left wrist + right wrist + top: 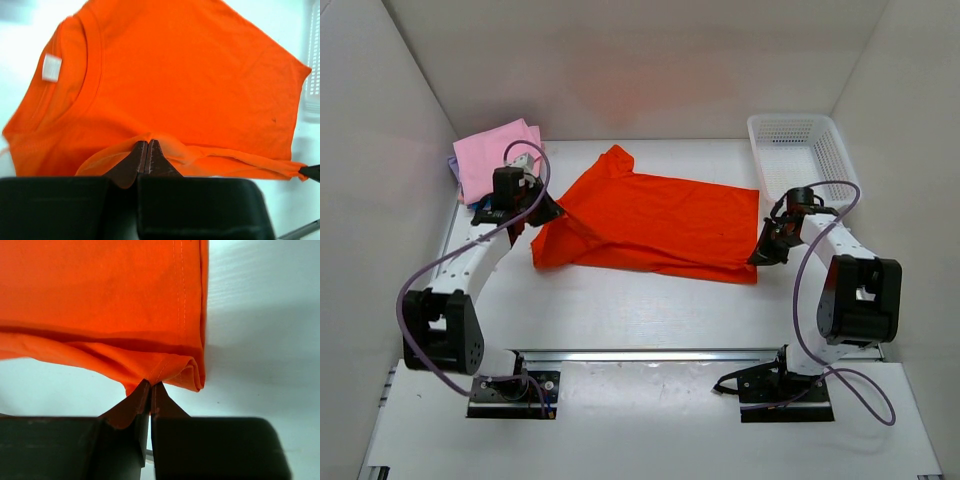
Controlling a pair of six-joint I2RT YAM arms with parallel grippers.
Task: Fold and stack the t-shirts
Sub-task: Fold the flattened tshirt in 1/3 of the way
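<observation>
Orange t-shirt (650, 220): lies spread out in the middle of the counter (640, 320), between the two arms. It is not flat all over, and its near left part is doubled over itself.
Shirt's lie: neck end towards the left arm, hem end towards the right arm; one sleeve (616, 160) points at the far wall.
Collar (90, 75): seen from the left wrist it sits at the upper left, ribbed, with a small white neck label (51, 67) on it.
Left pincer (148, 145): clenched tight, with a thin raised fold of the orange shirt's near edge caught between its tips.
Right pincer (151, 386): clenched as well, nipping the rolled corner of the stitched hem at the shirt's near right end; bare counter shows just to the right of that corner.
Cloth between the pincers: the near edge runs from one grip to the other, sagging in soft creases rather than pulled straight.
Pink t-shirt (492, 160): folded into a flat square at the far left corner of the counter, just behind the left wrist and apart from the orange one; a sliver of bluish cloth peeks out under its left edge.
Mesh basket (840, 160): white plastic, at the far right by the wall, just beyond the right pincer and not touching the orange shirt.
</observation>
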